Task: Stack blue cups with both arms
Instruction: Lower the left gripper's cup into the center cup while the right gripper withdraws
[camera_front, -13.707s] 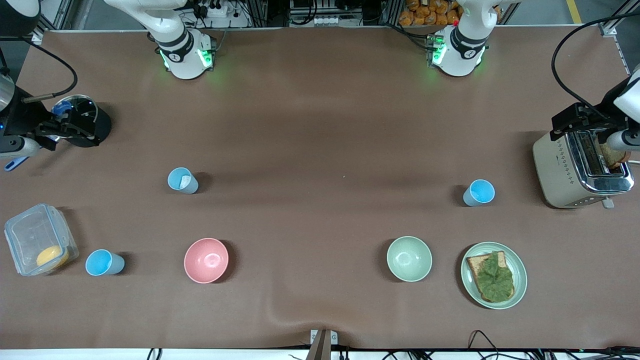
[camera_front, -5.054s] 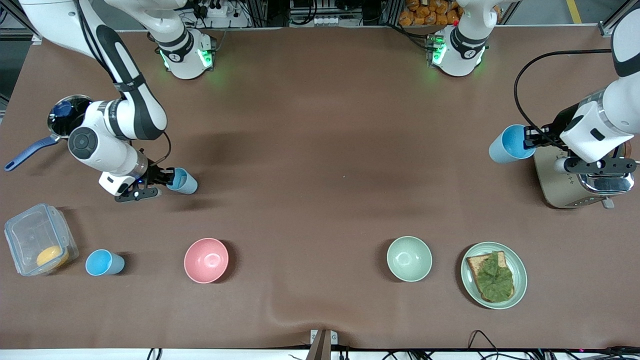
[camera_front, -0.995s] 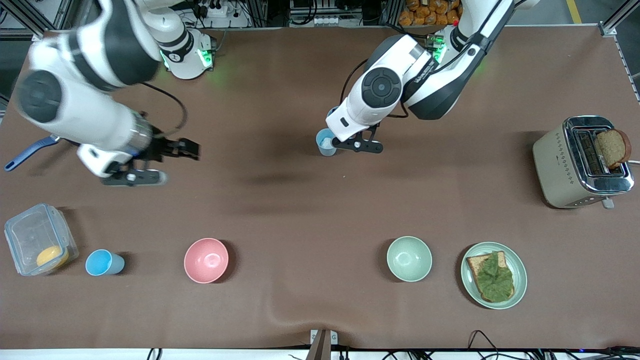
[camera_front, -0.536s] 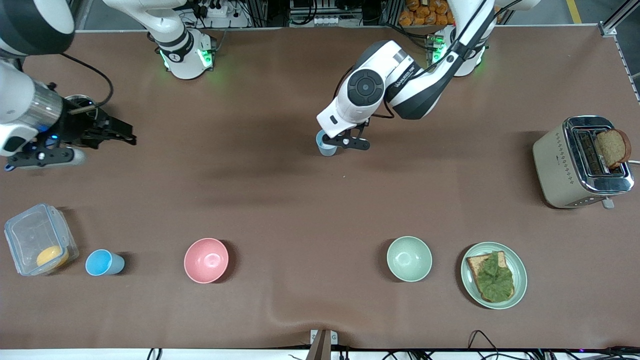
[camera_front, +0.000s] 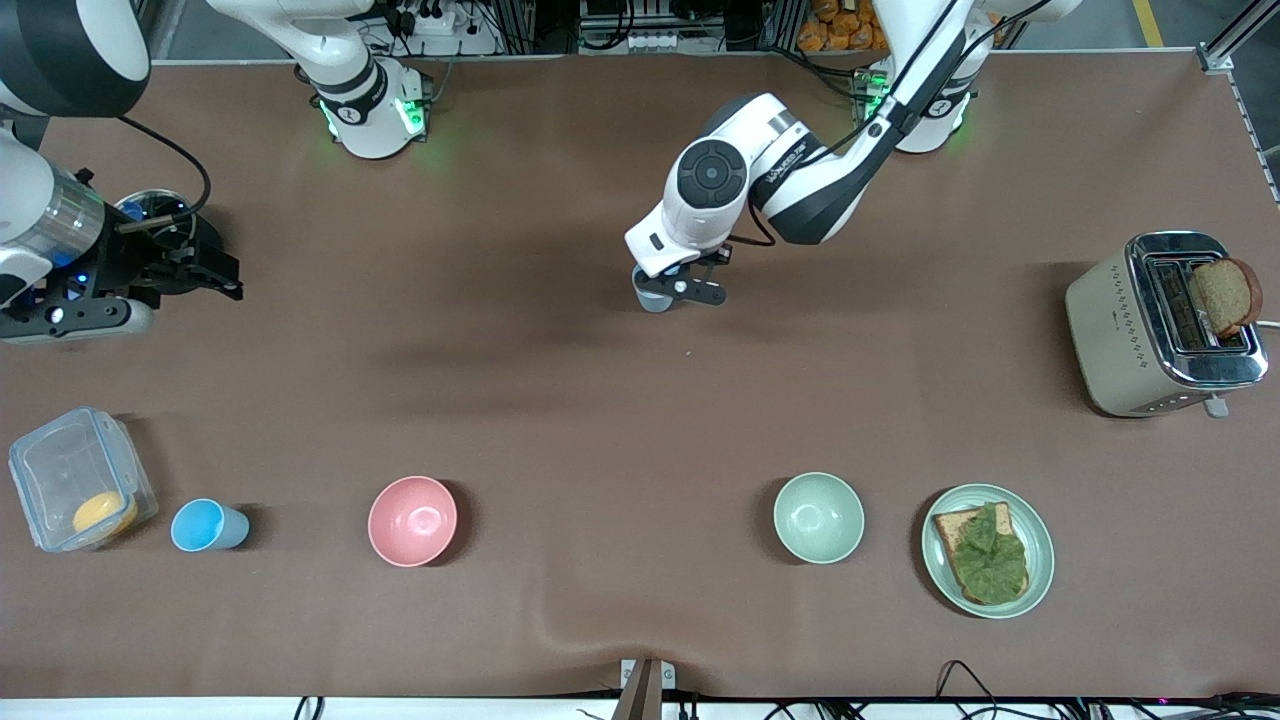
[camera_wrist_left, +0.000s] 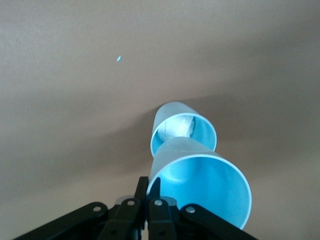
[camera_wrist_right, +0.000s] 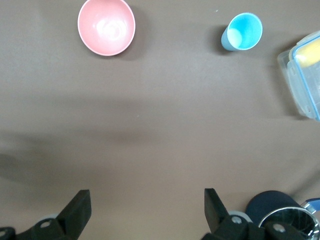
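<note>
1. A blue cup with a white patch inside (camera_wrist_left: 184, 131) stands upright on the table (camera_front: 560, 400), toward the edge where the arms' bases stand and roughly midway between the two ends. Only part of it shows in the front view (camera_front: 650, 300), under the left arm's wrist.
2. A second blue cup (camera_wrist_left: 202, 185) is held by the left gripper (camera_wrist_left: 148, 200), its jaws clamped together on the cup's rim. This held cup hangs tilted, directly over the standing cup, with its base at the mouth of the standing cup; whether the two touch cannot be told.
3. A third blue cup (camera_front: 207, 525) stands upright near the front edge, toward the right arm's end of the table, just beside a clear plastic box (camera_front: 78, 478) with something yellow inside.
4. The right gripper (camera_front: 195, 270) is up over the table at the right arm's end, over a dark pot (camera_wrist_right: 275, 207); its jaws are wide apart and hold nothing.
5. A pink bowl (camera_front: 412, 520) and a green bowl (camera_front: 818, 517) sit near the front edge, well apart.
6. A green plate (camera_front: 1035, 590) carrying bread and a leaf lies beside the green bowl, toward the left arm's end.
7. A toaster (camera_front: 1120, 340) with a slice of bread in it stands at the left arm's end.
</note>
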